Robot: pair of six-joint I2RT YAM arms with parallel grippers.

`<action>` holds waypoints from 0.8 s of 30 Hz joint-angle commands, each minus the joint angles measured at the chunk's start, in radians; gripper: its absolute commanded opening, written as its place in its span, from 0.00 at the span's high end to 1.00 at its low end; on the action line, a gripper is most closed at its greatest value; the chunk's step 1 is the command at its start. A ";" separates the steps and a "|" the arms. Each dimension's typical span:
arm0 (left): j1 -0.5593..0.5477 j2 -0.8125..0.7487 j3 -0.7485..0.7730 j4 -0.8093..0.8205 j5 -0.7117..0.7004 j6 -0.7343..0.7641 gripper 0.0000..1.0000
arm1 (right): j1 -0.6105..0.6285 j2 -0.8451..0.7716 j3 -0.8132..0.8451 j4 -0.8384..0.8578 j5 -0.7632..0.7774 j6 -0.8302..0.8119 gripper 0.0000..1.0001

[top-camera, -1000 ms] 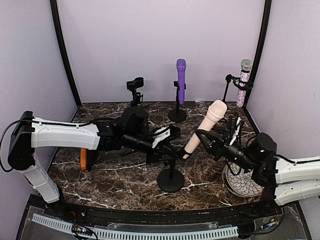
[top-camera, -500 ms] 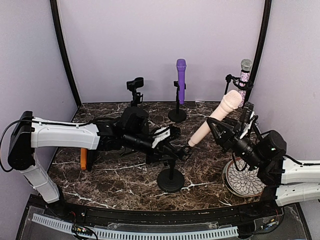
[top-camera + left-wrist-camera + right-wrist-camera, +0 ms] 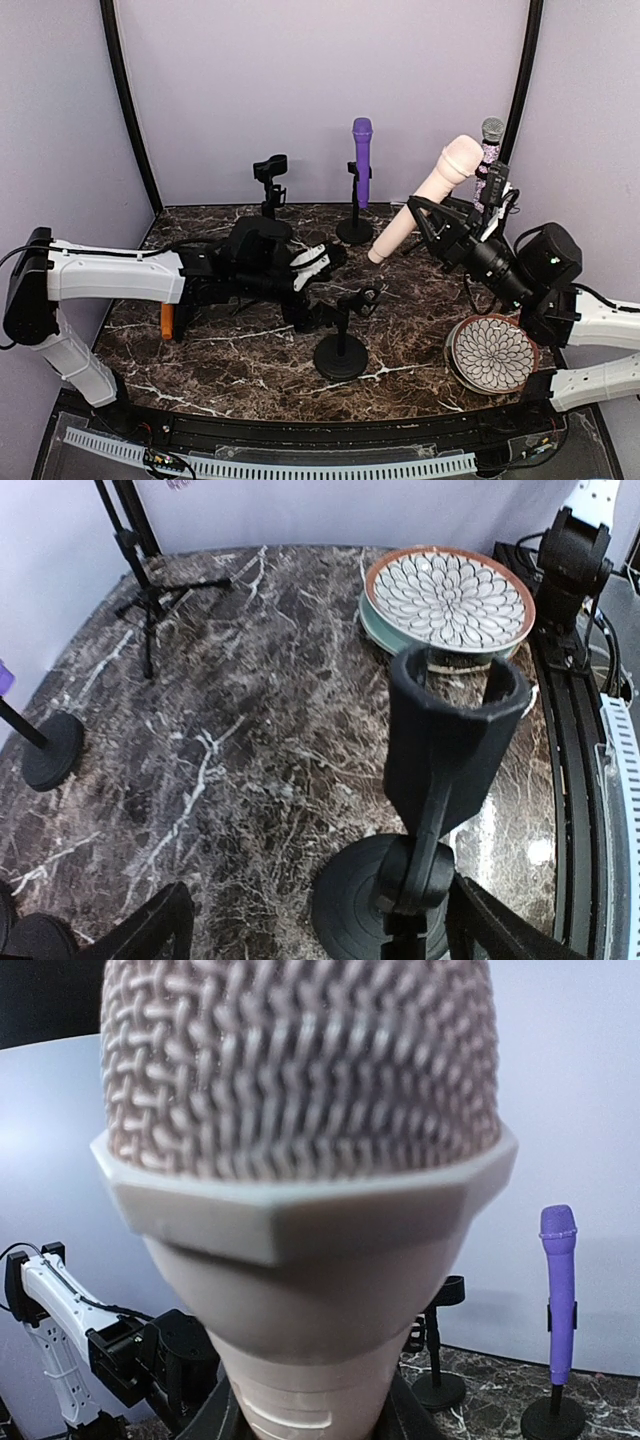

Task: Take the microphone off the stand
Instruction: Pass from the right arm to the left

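Gripping the pale pink microphone about midway along its handle, the right gripper holds it in the air over the back right of the marble table, clear of every stand. The microphone is tilted, head up and to the right, close to the glittery microphone at the back. In the right wrist view its mesh head fills the frame, with dark fingers on both sides of the handle. The front stand sits centre-front with its clip empty. The left gripper is spread wide, its fingers on either side of the stand's post. A patterned plate lies on the right
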 commanded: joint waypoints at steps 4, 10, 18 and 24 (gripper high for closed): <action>0.008 -0.262 -0.113 0.238 -0.073 -0.119 0.08 | -0.003 0.125 0.177 -0.112 -0.103 0.006 1.00; 0.026 -0.393 -0.135 0.245 -0.096 -0.302 0.01 | -0.005 0.243 0.265 -0.116 -0.236 0.042 1.00; 0.042 -0.355 -0.010 0.104 0.091 -0.379 0.01 | -0.005 0.349 0.341 -0.093 -0.394 0.104 1.00; 0.042 -0.296 0.041 0.081 0.205 -0.390 0.05 | -0.005 0.380 0.355 -0.084 -0.428 0.117 1.00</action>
